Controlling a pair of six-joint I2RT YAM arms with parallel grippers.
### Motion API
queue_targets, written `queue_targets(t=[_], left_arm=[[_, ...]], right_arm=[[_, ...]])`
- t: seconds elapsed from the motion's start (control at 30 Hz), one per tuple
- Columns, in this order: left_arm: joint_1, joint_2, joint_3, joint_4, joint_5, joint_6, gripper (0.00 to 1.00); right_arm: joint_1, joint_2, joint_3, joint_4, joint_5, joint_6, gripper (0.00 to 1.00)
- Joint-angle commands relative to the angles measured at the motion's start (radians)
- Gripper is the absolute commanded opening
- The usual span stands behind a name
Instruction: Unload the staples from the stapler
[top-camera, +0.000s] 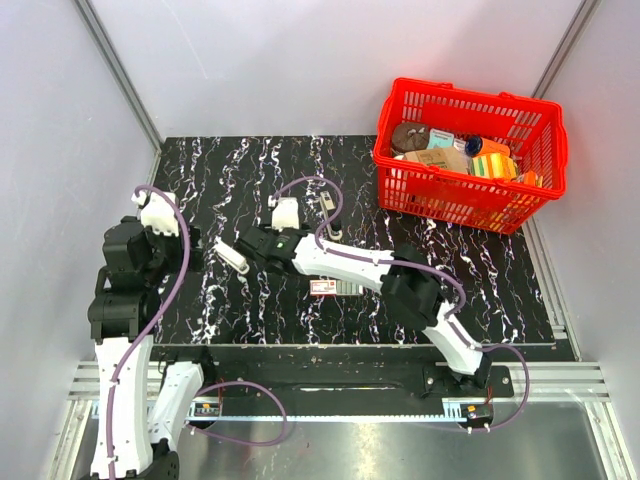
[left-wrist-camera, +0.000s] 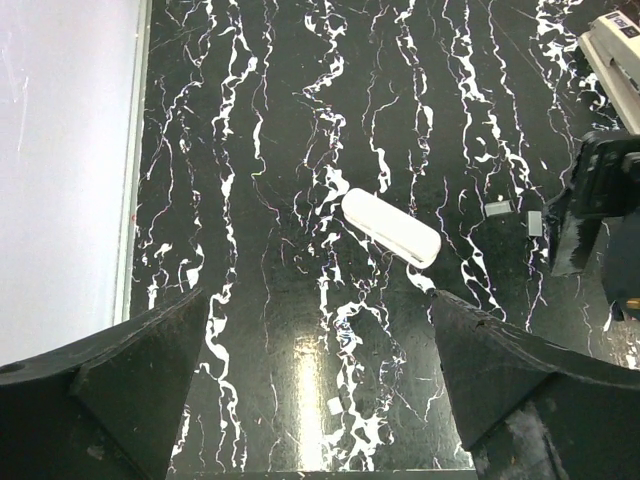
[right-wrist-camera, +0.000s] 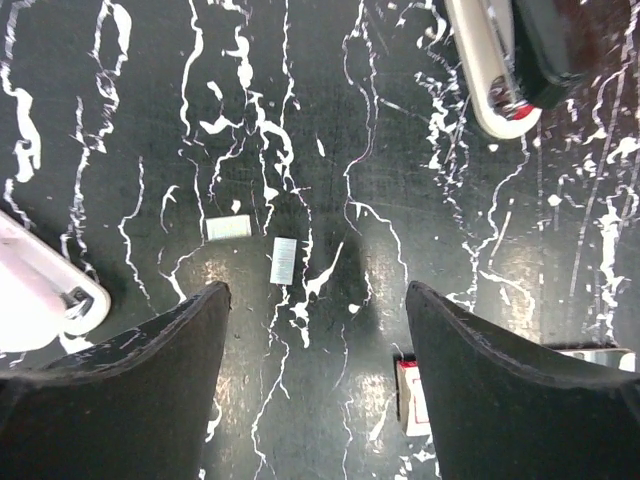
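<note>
Black marbled table (top-camera: 500, 290) is seen bearing two loose staple strips (right-wrist-camera: 228, 227), laid just beside each other and apart from the two staplers (right-wrist-camera: 480, 70); both strips are seen just ahead of the right gripper (right-wrist-camera: 316, 290), whose fingers are spread wide with nothing held; the white oblong stapler (left-wrist-camera: 392, 228) is seen near them; the left gripper (left-wrist-camera: 318, 300) is likewise spread wide and empty; one red basket (top-camera: 470, 150) is set at the far right.
</note>
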Motion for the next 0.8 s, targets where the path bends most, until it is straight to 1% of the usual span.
queue_targets(t=[0.0, 0.1, 0.3, 0.63, 0.77], left_arm=[[0.004, -0.007, -0.017, 0.055, -0.044, 0.001, 0.99], [0.005, -0.001, -0.026, 0.066, -0.041, 0.008, 0.99], [0.005, 0.030, -0.039, 0.079, -0.041, 0.007, 0.99], [0.005, 0.041, -0.042, 0.090, -0.046, 0.011, 0.99], [0.005, 0.039, -0.049, 0.092, -0.054, 0.016, 0.99]], right_arm=[[-0.010, 0.082, 0.064, -0.040, -0.035, 0.025, 0.75], [-0.025, 0.102, 0.061, -0.017, -0.081, 0.023, 0.70], [-0.062, 0.090, -0.013, 0.093, -0.173, 0.012, 0.59], [-0.075, 0.123, 0.017, 0.124, -0.226, -0.028, 0.57], [-0.083, 0.131, 0.020, 0.124, -0.243, -0.028, 0.52]])
